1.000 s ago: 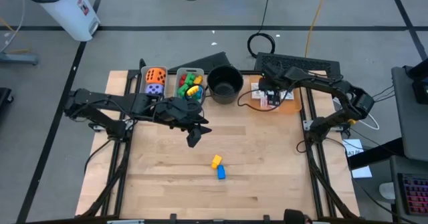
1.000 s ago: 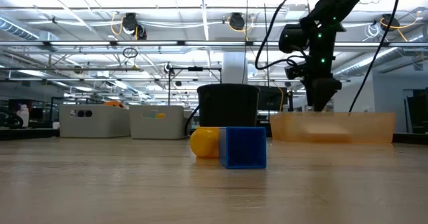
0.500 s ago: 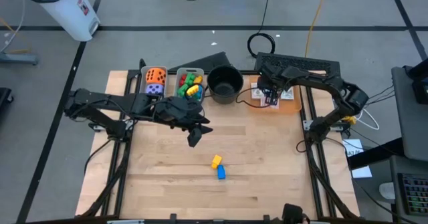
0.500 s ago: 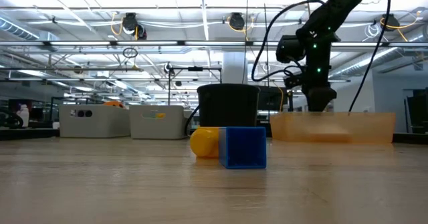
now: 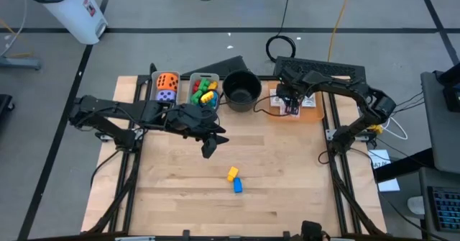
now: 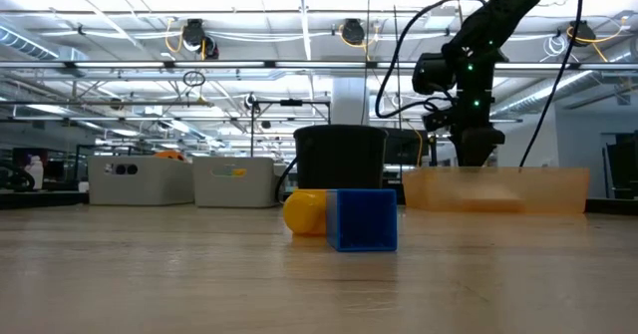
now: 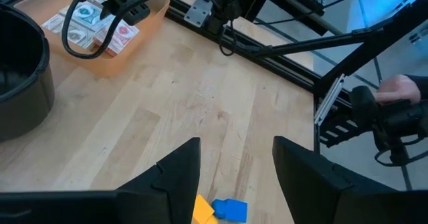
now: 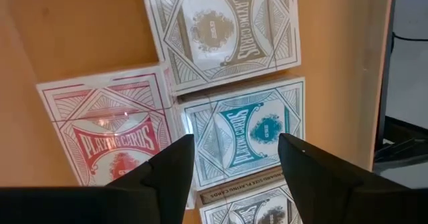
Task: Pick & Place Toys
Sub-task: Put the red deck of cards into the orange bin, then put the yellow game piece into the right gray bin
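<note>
Wooden table (image 5: 287, 169) lies bare around blue block (image 5: 238, 186).

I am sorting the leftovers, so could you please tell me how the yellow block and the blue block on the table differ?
The yellow block looks rounded at its end, while the blue block is square-faced. In the low view, the blue block stands in front and looks larger, partly hiding the yellow block. From above, the yellow block lies nearer the bins. Both rest on the bare table, touching, ungripped.
</note>
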You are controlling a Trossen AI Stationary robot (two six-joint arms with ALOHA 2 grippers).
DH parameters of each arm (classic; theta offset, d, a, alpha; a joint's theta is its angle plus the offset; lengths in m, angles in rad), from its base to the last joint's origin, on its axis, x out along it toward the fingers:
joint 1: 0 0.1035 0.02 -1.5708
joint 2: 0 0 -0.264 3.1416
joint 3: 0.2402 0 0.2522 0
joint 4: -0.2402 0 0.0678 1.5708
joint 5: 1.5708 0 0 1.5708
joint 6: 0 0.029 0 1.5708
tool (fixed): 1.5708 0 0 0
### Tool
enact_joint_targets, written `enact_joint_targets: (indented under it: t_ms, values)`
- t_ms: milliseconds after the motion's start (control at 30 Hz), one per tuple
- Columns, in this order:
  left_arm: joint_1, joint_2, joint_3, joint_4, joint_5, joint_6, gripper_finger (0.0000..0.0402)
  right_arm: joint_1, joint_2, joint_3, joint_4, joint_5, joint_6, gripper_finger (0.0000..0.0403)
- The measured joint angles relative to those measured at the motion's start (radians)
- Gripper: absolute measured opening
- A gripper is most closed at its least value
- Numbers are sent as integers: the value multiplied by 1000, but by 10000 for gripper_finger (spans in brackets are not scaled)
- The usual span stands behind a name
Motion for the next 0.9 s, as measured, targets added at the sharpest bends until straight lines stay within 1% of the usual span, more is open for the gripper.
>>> enact_joint_targets:
  t_ms: [167,300,433,667,900]
  values:
    - [0,0,0,0,0,3,191,0,0,-1,1,-2,-3,210]
    - [0,0,0,0,0,3,191,0,0,-30,9,-5,-3,210]
    - [0,0,0,0,0,3,191,0,0,-63,8,27,-3,210]
    - [0,0,0,0,1,12,191,16,0,-87,3,27,-3,210]
    - [2,0,0,0,-14,19,191,52,-42,-54,23,107,-3,210]
